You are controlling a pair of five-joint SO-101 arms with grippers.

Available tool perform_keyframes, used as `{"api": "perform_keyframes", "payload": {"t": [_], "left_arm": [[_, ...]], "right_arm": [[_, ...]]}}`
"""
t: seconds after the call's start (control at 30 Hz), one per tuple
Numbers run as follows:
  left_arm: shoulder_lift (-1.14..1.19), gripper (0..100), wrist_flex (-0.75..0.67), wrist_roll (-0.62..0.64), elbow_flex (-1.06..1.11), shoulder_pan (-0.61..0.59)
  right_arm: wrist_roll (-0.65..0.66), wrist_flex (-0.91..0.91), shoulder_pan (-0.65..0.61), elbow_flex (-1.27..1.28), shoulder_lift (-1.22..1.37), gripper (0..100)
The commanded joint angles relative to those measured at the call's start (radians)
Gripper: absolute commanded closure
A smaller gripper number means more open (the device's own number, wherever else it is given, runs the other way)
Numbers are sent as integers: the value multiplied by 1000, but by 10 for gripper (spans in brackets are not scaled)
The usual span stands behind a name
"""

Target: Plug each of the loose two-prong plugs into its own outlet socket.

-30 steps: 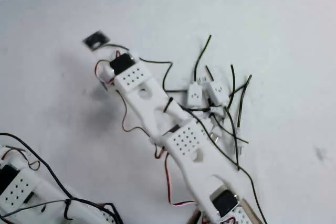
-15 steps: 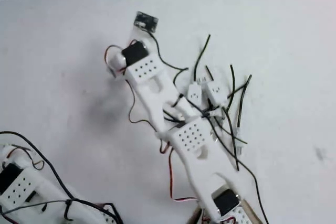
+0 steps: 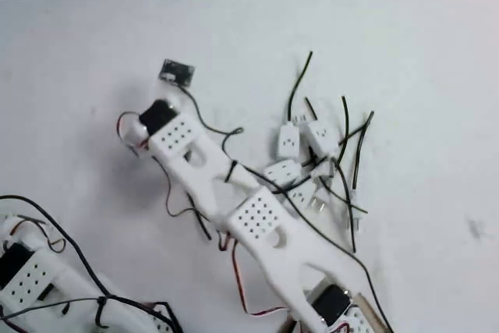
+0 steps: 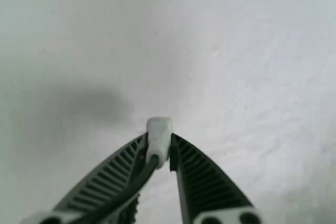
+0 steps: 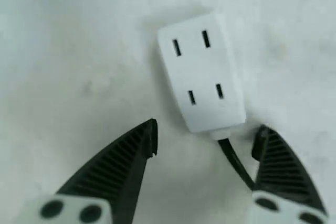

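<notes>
My left gripper (image 4: 159, 150) is shut on a small white plug (image 4: 158, 132), whose black cord runs back between the fingers, above bare white table. My right gripper (image 5: 207, 135) stands open just short of a white outlet block (image 5: 202, 72), which lies face up with two pairs of slots and a black cord (image 5: 233, 161) leaving its near end. In the high view, white outlet blocks (image 3: 288, 142) (image 3: 320, 136) (image 3: 282, 171) and loose two-prong plugs (image 3: 313, 200) lie tangled in black cords. A long white arm (image 3: 257, 224) crosses beside them; its gripper is hidden beneath it.
A second arm (image 3: 31, 282) rests at the table's front left corner with black cables over it. A small black board (image 3: 176, 72) on a wire lies beyond the long arm's end. Bare white table (image 3: 421, 76) spreads to the far left and right.
The long arm's end swung toward the table's far side, then back to the left and nearer. One outlet block beside its elbow is now uncovered.
</notes>
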Motion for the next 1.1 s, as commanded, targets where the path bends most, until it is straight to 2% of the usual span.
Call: {"api": "perform_keyframes", "payload": {"t": [0.0,0.1,0.2,0.27,0.37,0.53,0.67,0.77,0.97,1.07], "left_arm": [[-4,976,-21,-8,-3,8],[2,976,-20,-9,-3,27],[2,976,-20,-100,-2,59],[2,976,-18,-170,-2,84],[2,976,-18,-192,-2,120],[2,976,-18,-187,-9,302],[4,976,-12,-63,-66,435],[4,976,0,-18,-121,561],[5,976,176,81,-330,812],[7,976,226,95,-423,898]], "right_arm": [[121,16,15,-94,-102,676],[227,59,42,-204,-165,676],[315,99,97,-319,-208,676],[391,101,145,-324,-248,676],[526,108,231,-318,-317,676],[738,162,354,-316,-415,676],[821,165,443,-308,-450,676],[867,166,515,-308,-450,676],[921,171,664,-212,-464,676],[921,171,734,-98,-496,676]]}}
